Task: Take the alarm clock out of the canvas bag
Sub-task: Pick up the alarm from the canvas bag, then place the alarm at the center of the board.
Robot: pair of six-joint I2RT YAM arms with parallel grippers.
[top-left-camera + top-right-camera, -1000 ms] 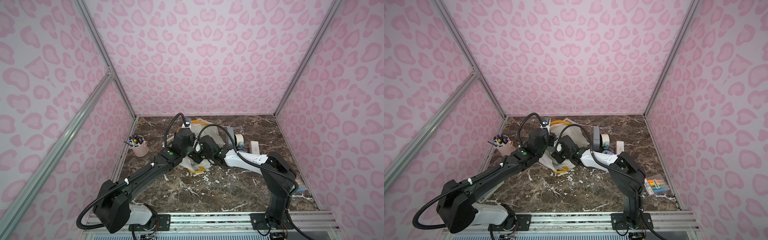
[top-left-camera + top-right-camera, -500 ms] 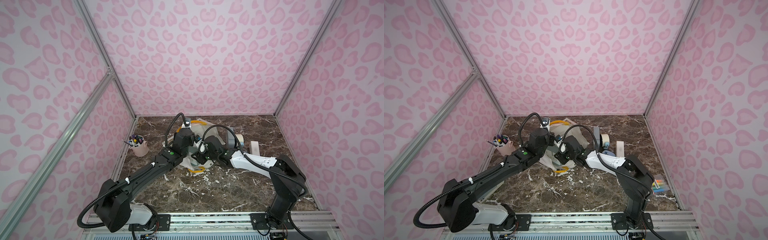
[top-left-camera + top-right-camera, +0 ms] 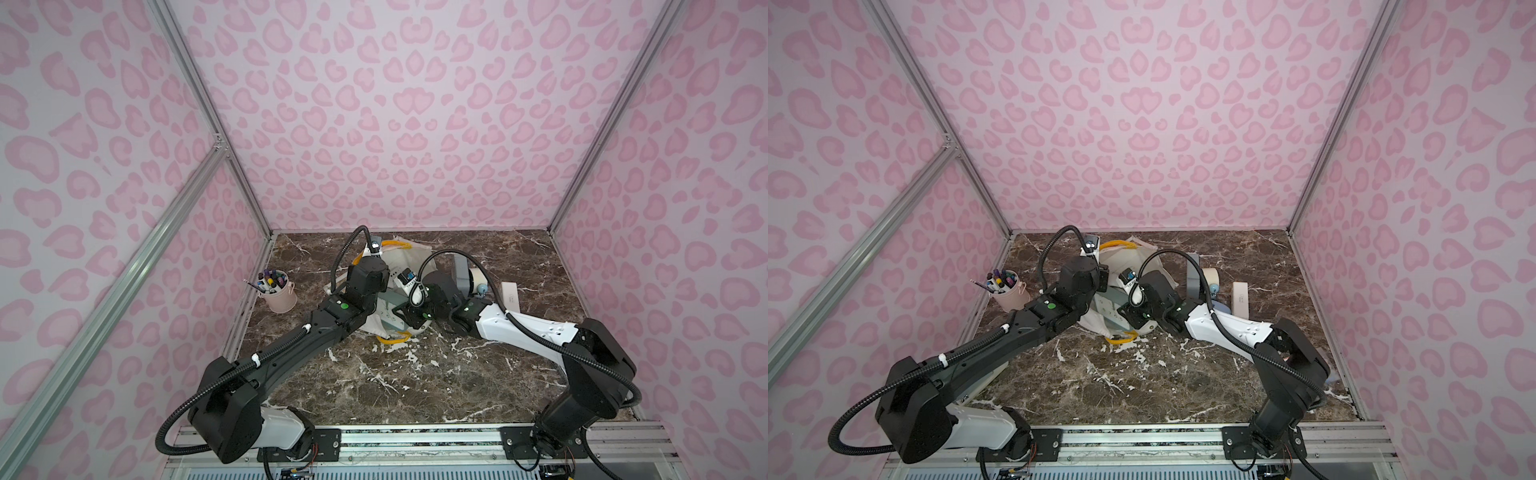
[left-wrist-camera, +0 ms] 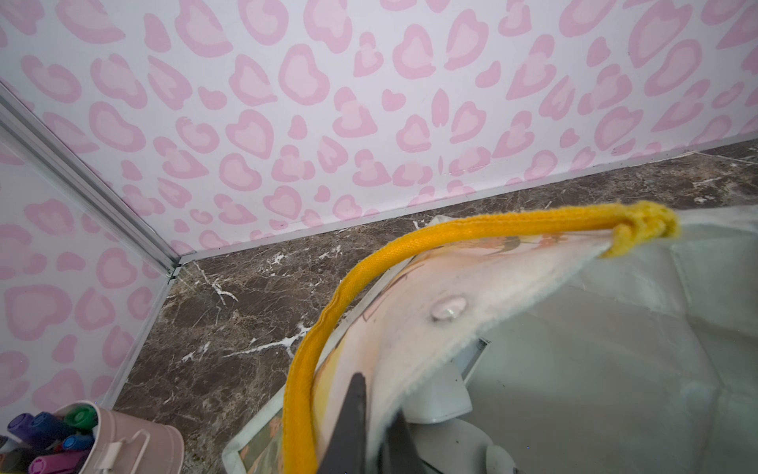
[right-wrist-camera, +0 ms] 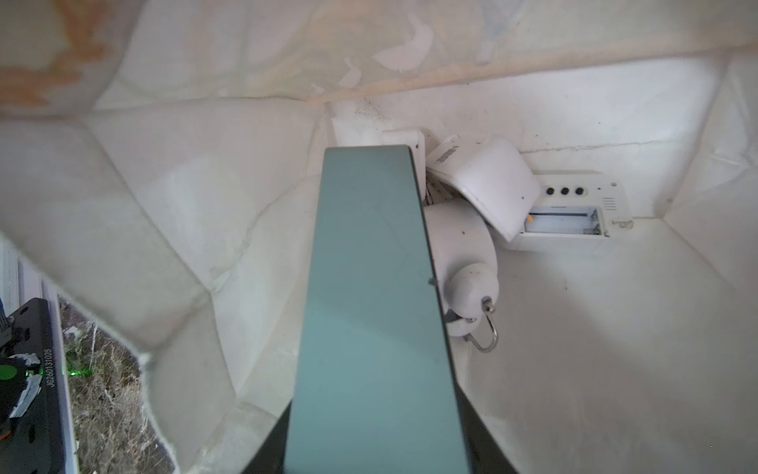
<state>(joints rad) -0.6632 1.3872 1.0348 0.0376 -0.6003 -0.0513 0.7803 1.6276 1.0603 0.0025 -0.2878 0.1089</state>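
your left gripper (image 4: 375,410) is pinched tight on the cloth rim of the canvas bag (image 3: 409,255), just beside the yellow handle (image 4: 357,273), with that rim raised off the table. your right gripper (image 5: 375,451) is inside the bag's mouth, clamped on a flat teal alarm clock (image 5: 369,266) whose far end points toward the bottom of the bag. deeper in, right beside that teal edge, lie a white twin-bell clock (image 5: 459,254) and a white digital clock (image 5: 570,213) with its battery bay uncovered. in both top views the bag rests on the marble table (image 3: 415,382) between your two arms, and the pink pen bucket (image 3: 280,297) stands apart by the left wall.
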